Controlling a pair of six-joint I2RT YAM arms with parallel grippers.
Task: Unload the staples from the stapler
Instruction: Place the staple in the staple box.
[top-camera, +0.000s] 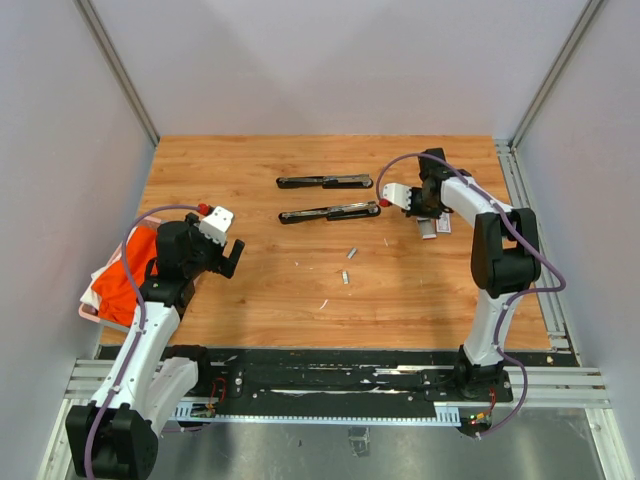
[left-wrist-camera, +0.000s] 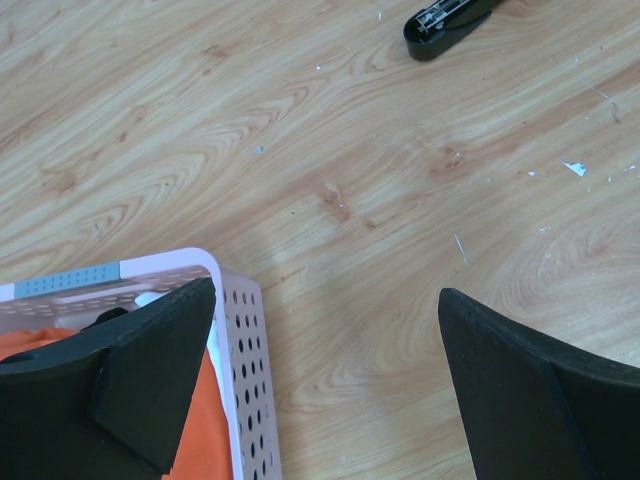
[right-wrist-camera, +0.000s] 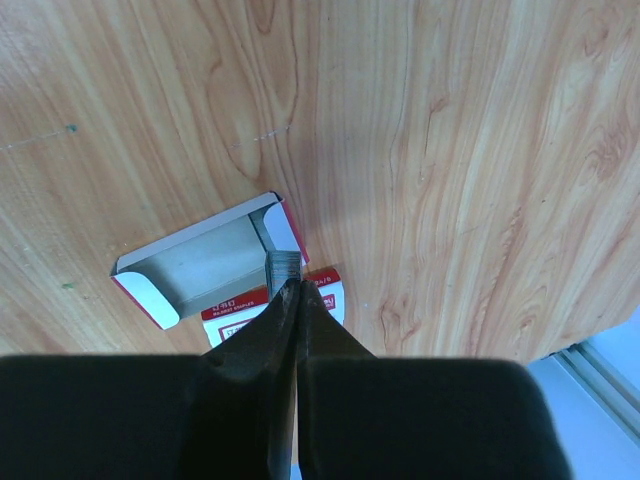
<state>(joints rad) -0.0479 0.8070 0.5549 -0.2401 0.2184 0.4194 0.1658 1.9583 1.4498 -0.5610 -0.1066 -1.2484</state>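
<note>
Two black staplers lie opened flat at the back of the table, one (top-camera: 325, 182) behind the other (top-camera: 328, 212). My right gripper (top-camera: 428, 215) (right-wrist-camera: 296, 287) is shut, pinching a short grey strip of staples (right-wrist-camera: 283, 267) at its tips just above an open white-and-red box (right-wrist-camera: 205, 262) (top-camera: 434, 227). Two loose staple strips (top-camera: 351, 253) (top-camera: 345, 277) lie mid-table. My left gripper (top-camera: 228, 258) (left-wrist-camera: 326, 292) hangs open and empty partly over the pink basket. One stapler's end (left-wrist-camera: 440, 22) shows at the top of the left wrist view.
A pink perforated basket (top-camera: 88, 305) (left-wrist-camera: 240, 340) holding orange cloth (top-camera: 125, 280) (left-wrist-camera: 205, 440) sits at the table's left edge, under my left finger. Grey walls enclose the table on three sides. A metal rail (top-camera: 535, 250) runs along the right edge.
</note>
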